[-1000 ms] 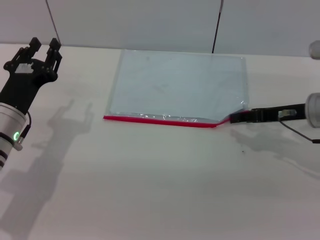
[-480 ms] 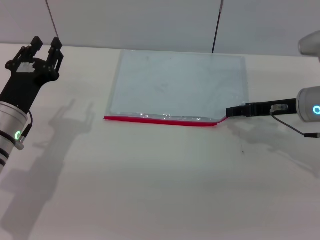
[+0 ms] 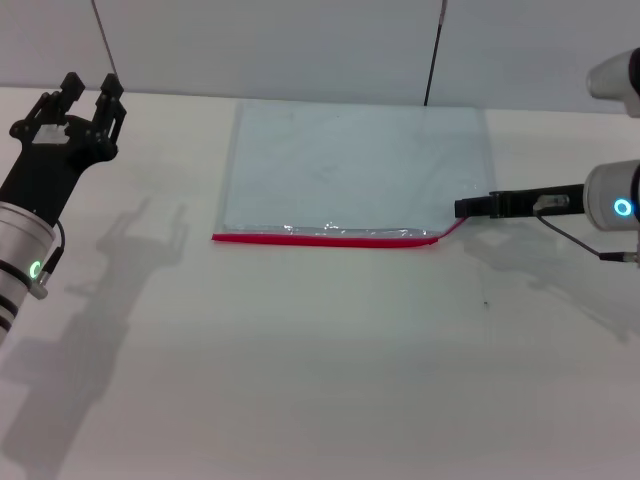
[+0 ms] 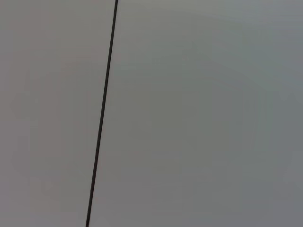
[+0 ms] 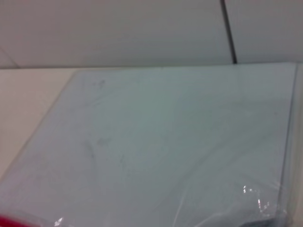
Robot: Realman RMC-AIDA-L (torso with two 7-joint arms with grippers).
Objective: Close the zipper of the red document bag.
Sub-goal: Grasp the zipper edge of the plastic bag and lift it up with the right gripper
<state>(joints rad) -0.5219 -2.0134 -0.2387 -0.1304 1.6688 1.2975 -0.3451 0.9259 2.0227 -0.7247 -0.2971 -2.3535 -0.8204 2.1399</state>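
Zipper [image 3: 325,238] end lifted by right hand [image 3: 464,209]

A large flat pouch of translucent pale blue-grey plastic, the red document bag [image 5: 161,142], fills most of the right wrist view and lies flat on a cream tabletop [image 5: 28,99]. Its surface shows faint creases and a few bright glints near the close edge. A sliver of bright red, probably the zipper [image 5: 12,221], peeks in at one near corner. Behind the bag stands a pale grey wall [image 5: 118,28] with a thin dark vertical seam [image 5: 228,30].
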